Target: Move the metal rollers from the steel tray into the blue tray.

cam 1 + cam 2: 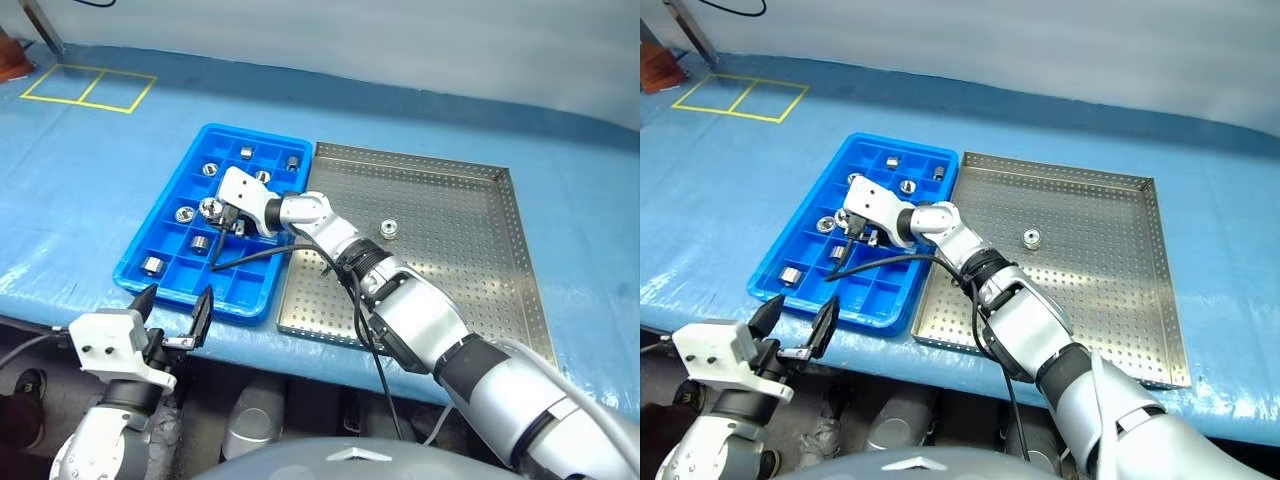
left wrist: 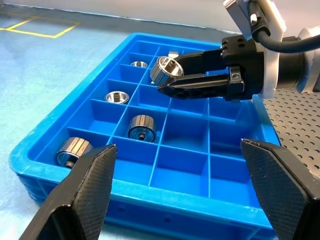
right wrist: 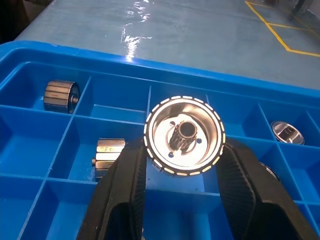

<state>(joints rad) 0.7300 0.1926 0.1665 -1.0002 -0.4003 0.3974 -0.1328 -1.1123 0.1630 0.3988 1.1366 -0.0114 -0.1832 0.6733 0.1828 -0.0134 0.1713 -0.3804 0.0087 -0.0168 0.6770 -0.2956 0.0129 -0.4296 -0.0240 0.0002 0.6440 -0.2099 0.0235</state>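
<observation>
Progress stands well past the midpoint, judging by the count of parts in each tray. Blue tray (image 1: pixel 172 218) sits on the counter (image 1: pixel 80 170) with its long side against the steel tray (image 1: pixel 470 250), and several of its compartments already hold metal rollers (image 2: pixel 141 128); seven can be made out there in the head views, spread from the far-edge row to the row next to the near edge. Right gripper (image 3: pixel 182 165) hangs over the middle of the blue tray, its fingers clenched on a further roller (image 3: pixel 184 135), held above the dividers and not yet set in a compartment. Steel tray holds one remaining roller (image 1: pixel 389 228), standing alone near the middle of the perforated floor. Left gripper (image 1: pixel 172 308) hovers just off the counter's near edge, beside the blue tray's near corner, fingers spread wide and grasping nothing. Outstanding, in my judgement: deposit the held roller, then one last transfer from the steel tray.
</observation>
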